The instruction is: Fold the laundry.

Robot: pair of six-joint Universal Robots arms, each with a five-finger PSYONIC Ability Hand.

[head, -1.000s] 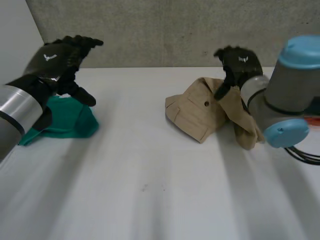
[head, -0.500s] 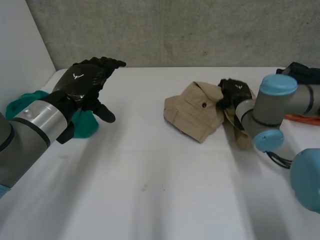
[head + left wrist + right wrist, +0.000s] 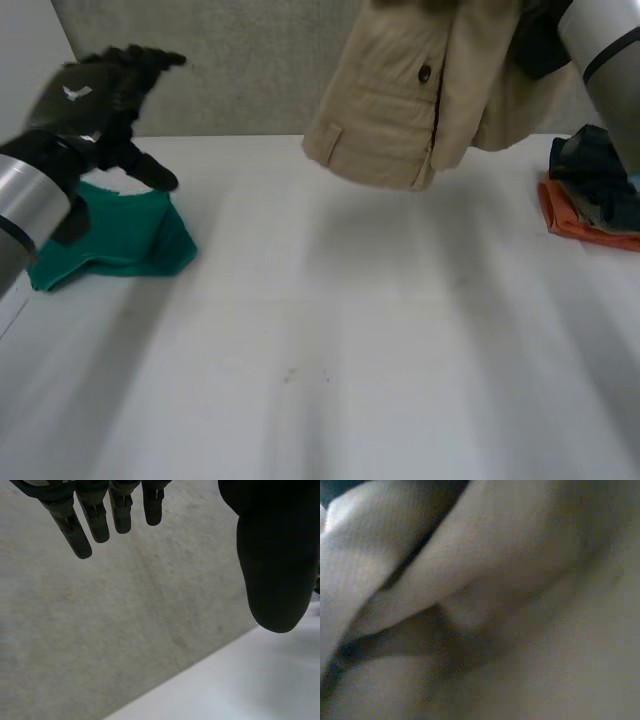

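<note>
A tan garment (image 3: 410,90) with a dark button hangs in the air above the far side of the white table (image 3: 330,360), its lower hem free of the surface. My right hand (image 3: 541,45) is up beside the cloth's upper right part and shut on it; in the right wrist view tan folds (image 3: 485,580) press close against the palm. My left hand (image 3: 92,98) hovers open at the far left, over a green cloth (image 3: 125,240) lying crumpled on the table. In the left wrist view its straight fingers (image 3: 100,517) and thumb (image 3: 275,560) hold nothing.
An orange cloth (image 3: 580,222) with a dark garment (image 3: 592,175) on top lies at the table's right edge. A concrete wall (image 3: 240,70) runs behind the table.
My right hand closed on the tan garment and raised it off the table. My left hand swung toward the middle, then back to the left above the green cloth.
</note>
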